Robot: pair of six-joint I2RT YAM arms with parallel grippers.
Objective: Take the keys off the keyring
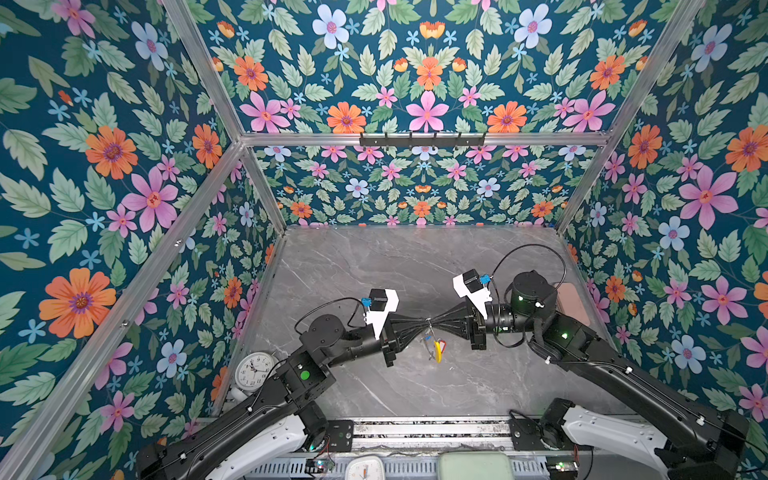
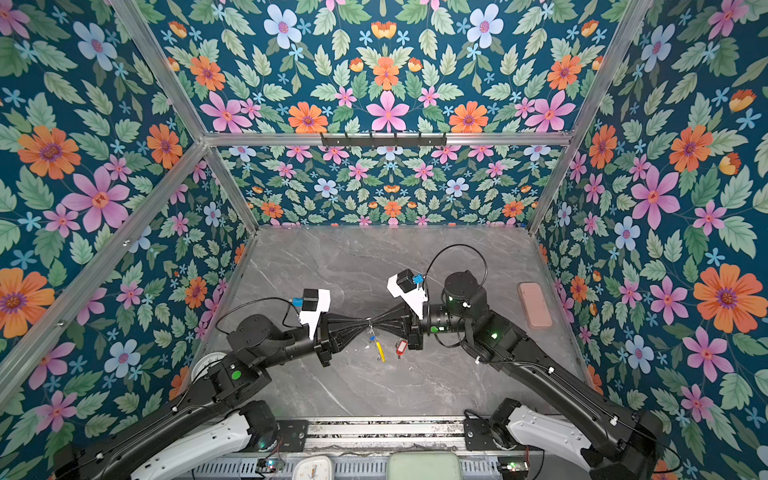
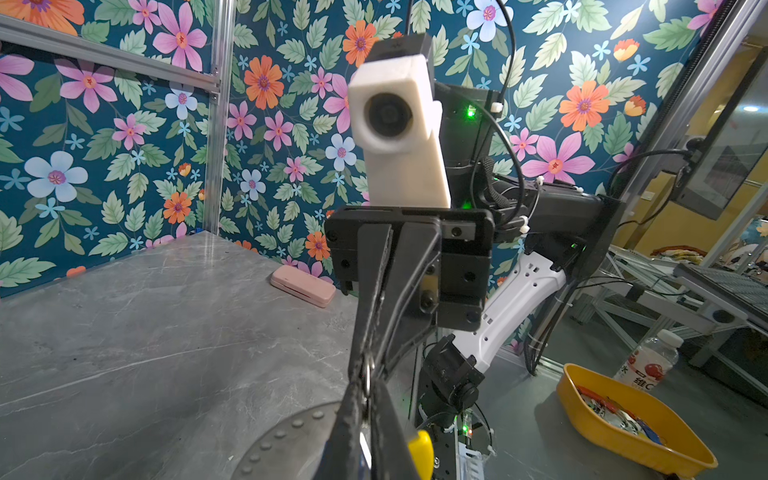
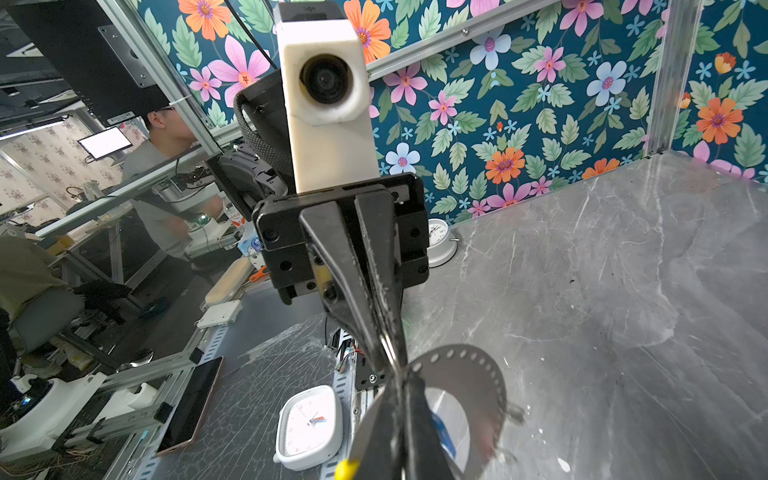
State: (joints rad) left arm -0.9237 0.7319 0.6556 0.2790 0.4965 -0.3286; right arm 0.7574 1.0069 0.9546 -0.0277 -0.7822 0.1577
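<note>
See left gripper (image 2: 362,320) and right gripper (image 2: 377,321) tip to tip at centre frame in both top views, each clenched on the keyring (image 2: 380,352). Find keyring hanging under the tips, over the table (image 2: 374,270), keys (image 2: 401,348) dangling beside its yellow section. Note clock (image 1: 253,370) at lower left.

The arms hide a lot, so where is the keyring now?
In both top views the keyring hangs over the middle of the table, just below where the left gripper and right gripper meet tip to tip, both shut on it.
</note>
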